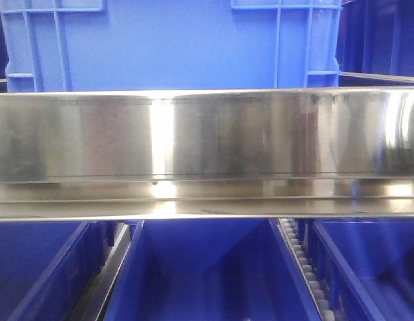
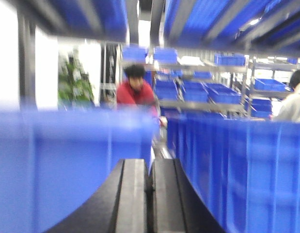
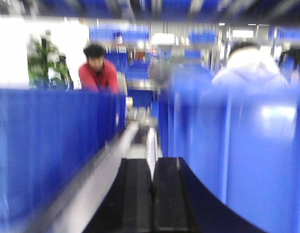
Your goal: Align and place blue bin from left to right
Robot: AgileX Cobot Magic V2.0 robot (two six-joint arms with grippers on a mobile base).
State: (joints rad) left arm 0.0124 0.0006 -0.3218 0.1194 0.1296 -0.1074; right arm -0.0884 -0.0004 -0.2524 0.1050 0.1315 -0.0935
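left fingers [image 2: 133, 194]: pressed together, nothing between them.
left gripper [image 2: 150, 165]: points into the gap between two blue walls. Contact with either can't be told through the blur.
right fingers [image 3: 137, 194]: pressed together too, holding nothing.
right gripper [image 3: 152, 162]: aimed along a steel rail [image 3: 103, 167], blue walls on both sides.
blue bin [image 1: 173, 47]: front view, upright on the shelf just behind the steel beam [image 1: 207, 134], ribbed wall facing the camera.
wrist views: cannot tell which blue wall belongs to it.
lower bins [image 1: 200, 267]: three under the beam, roller track [image 1: 305, 267] between middle and right.
background: man in red [image 2: 135, 92], plant [image 2: 74, 82], racks of more bins [image 2: 208, 92], all blurred.
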